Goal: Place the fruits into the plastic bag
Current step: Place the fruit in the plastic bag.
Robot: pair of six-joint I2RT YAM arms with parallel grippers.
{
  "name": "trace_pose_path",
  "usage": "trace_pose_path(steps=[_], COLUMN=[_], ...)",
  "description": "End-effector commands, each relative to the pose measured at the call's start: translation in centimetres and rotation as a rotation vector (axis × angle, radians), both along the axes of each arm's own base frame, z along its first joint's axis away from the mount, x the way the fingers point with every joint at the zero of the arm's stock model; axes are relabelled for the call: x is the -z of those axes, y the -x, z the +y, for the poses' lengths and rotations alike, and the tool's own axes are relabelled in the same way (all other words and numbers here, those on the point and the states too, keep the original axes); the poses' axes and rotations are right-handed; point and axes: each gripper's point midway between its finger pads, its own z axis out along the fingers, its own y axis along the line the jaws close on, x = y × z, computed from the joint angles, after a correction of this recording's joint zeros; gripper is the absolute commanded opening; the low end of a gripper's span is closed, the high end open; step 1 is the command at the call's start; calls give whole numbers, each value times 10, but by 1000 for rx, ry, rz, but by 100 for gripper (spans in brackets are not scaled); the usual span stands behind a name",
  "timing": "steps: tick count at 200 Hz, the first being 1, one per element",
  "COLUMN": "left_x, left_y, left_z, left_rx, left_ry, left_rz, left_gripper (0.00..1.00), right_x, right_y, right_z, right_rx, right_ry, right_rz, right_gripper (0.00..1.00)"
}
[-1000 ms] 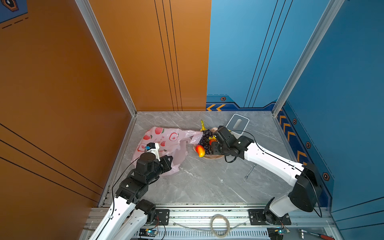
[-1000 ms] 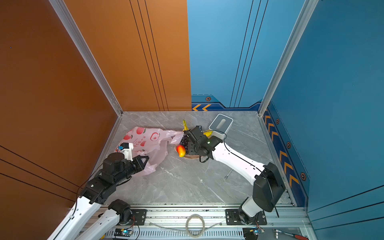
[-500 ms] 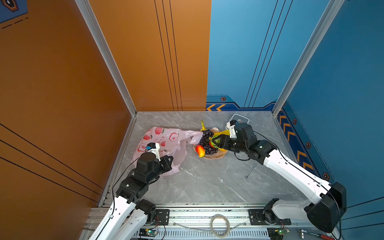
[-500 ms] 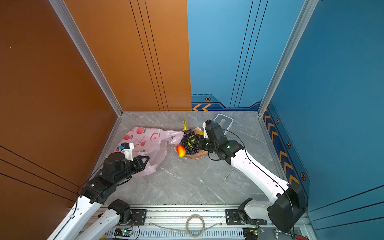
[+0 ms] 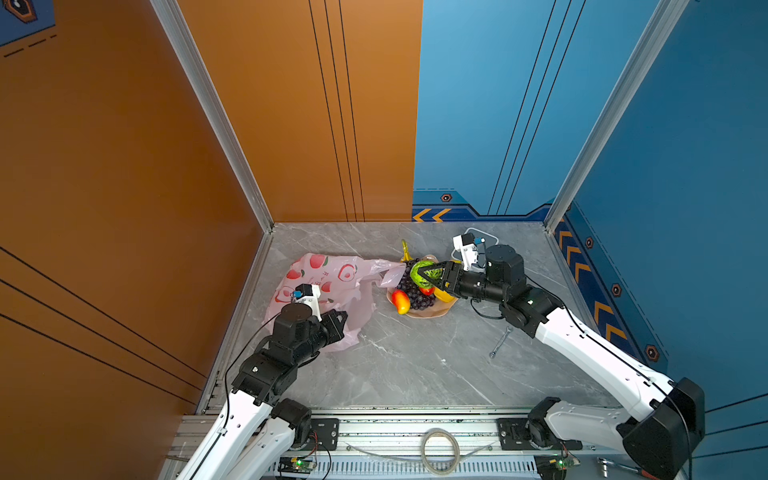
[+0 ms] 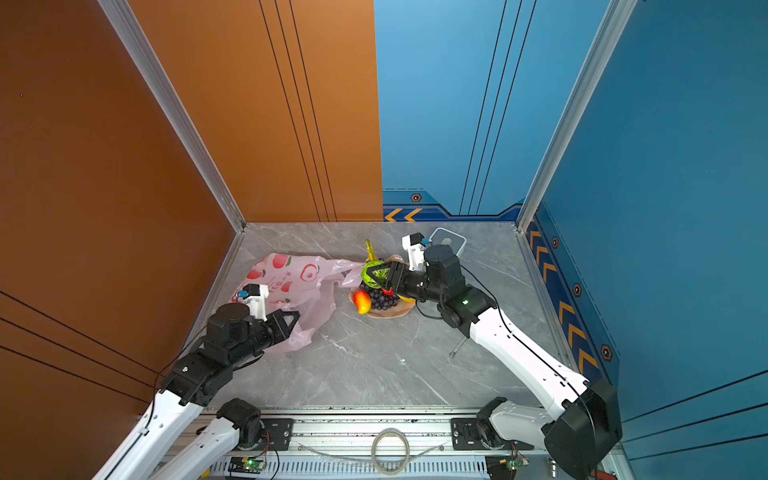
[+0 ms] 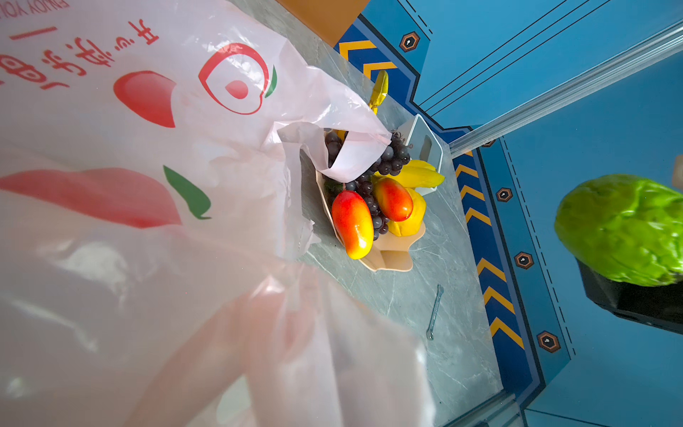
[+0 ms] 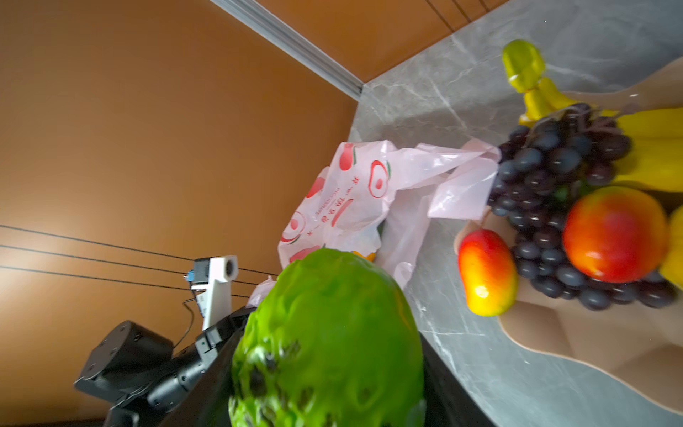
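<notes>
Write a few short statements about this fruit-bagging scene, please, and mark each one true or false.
1. The right claw holds the green bumpy fruit in the air. True.
2. The grape bunch is inside the plastic bag. False: it lies on the beige plate.
3. The left claw is shut on the plastic bag. True.
4. The wrench lies on the beige plate. False: it lies on the bare tabletop, apart from the plate.
5. The white-grey box stands beyond the beige plate, toward the back wall. True.
</notes>
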Motion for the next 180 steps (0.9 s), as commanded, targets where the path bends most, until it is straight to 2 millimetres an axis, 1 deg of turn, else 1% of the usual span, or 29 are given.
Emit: trace_pose_path(steps=[1,29,55,99,117,118,122,142,153,180], left_x=[-17,-21,-22,-24,-25,-25,-26,-29,-30,-33], left_y=[-1,-2,-2,-1,-1,-1,-1,-1,-1,-1], left_z=[-2,-3,-2,-2,-2,-2,-2,-1,-1,0], left_rx=[15,19,17,17,18,18,17,16,16,14], left_ry=[13,15,15,18,18,17,18,13,10,7], left_rz=[-38,-43,-46,-49,-51,-51,-53,-59,-61,-67], left_gripper=[0,0,0,0,0,0,0,0,0,0], right_x=[-11,-6,12,41,51,52,56,69,80,100], right_y=[4,5,-1,-13,-21,-13,-11,-10,-9,-2], right_z=[25,49,69,98,106,113,118,131,139,154], right_rx=[-103,-175,-214,-258,-265,-287,-299,-325,-343,-386], right_ry=[-89,-76,-27,19,33,36,42,71,103,163], right_rz=[-9,2,28,87,106,105,112,131,141,161], right_gripper=[59,59,58,58,58,58,57,57,57,57])
